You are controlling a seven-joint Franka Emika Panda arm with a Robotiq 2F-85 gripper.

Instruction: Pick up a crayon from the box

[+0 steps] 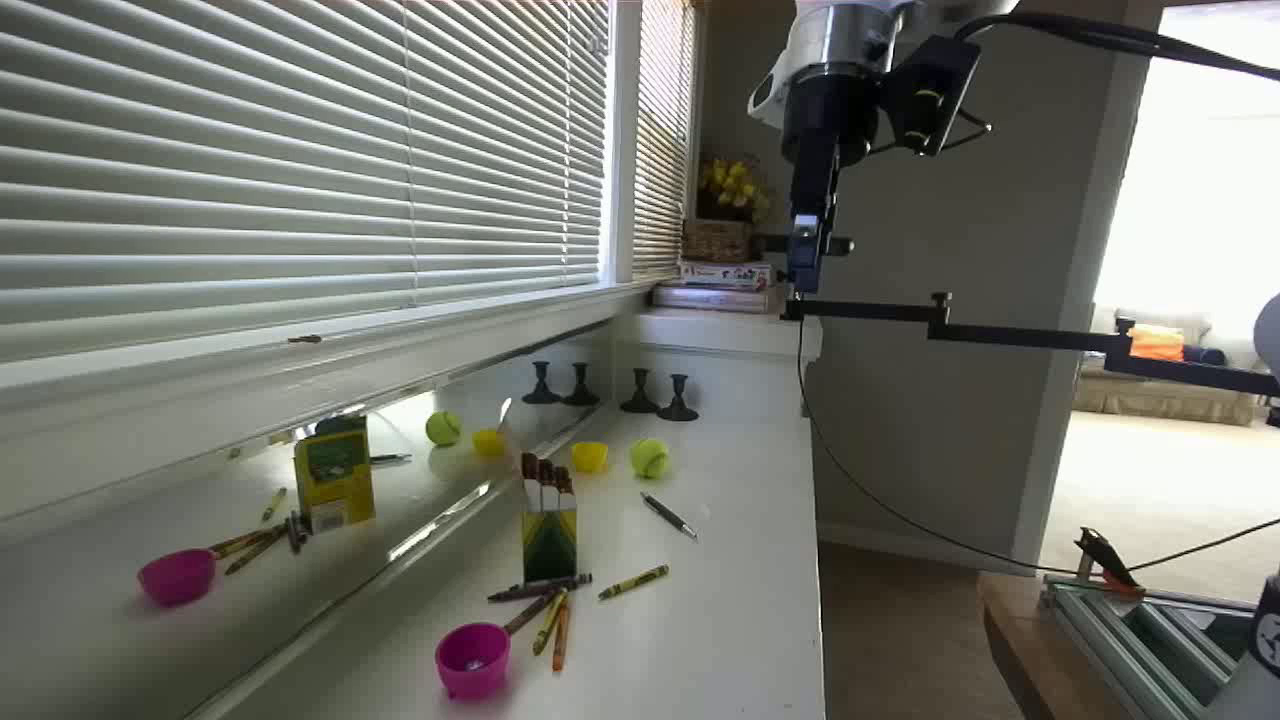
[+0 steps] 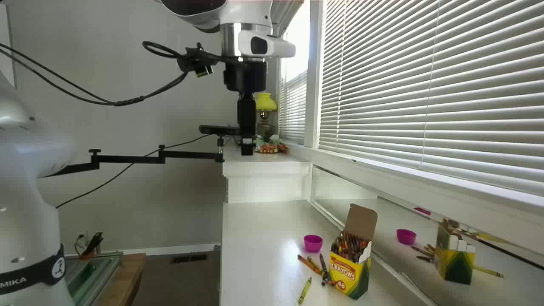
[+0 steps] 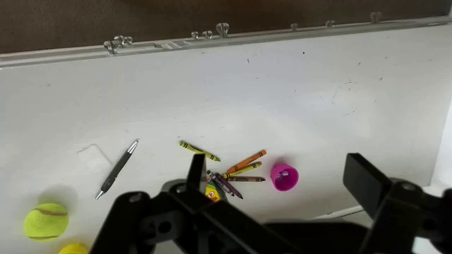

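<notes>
Slatted white blinds (image 2: 433,76) fill the upper right of an exterior view, above a white counter (image 2: 259,238) backed by a mirrored panel (image 2: 384,212). At the left edge of that frame stands the robot base (image 2: 29,221), its black band (image 2: 36,273) reading "MIKA" in white beside a round emblem (image 2: 58,267). Upper centre, the jaws hang well above the counter. Right of them and lower down come a pink bowl (image 2: 313,243), a scatter of loose crayons (image 2: 309,263) near it, and then, at lower right, the crayon box (image 2: 346,274), standing with its flap (image 2: 361,220) raised, packed with upright crayons (image 2: 351,244) and lettered "CRAYONS" over "48"; smaller print above that cannot be made out. Its reflection (image 2: 455,257) shows at far right. Across the wrist view, from the left, come a tennis ball (image 3: 46,222), a dark pen (image 3: 118,169) with silver ends, the loose crayons, their wrapper print too small to read, a sliver of the crayon box, partly hidden by the jaws, and the pink bowl. The jaws are spread wide, one at lower centre and one at lower right, with bowl and counter showing through the gap.
</notes>
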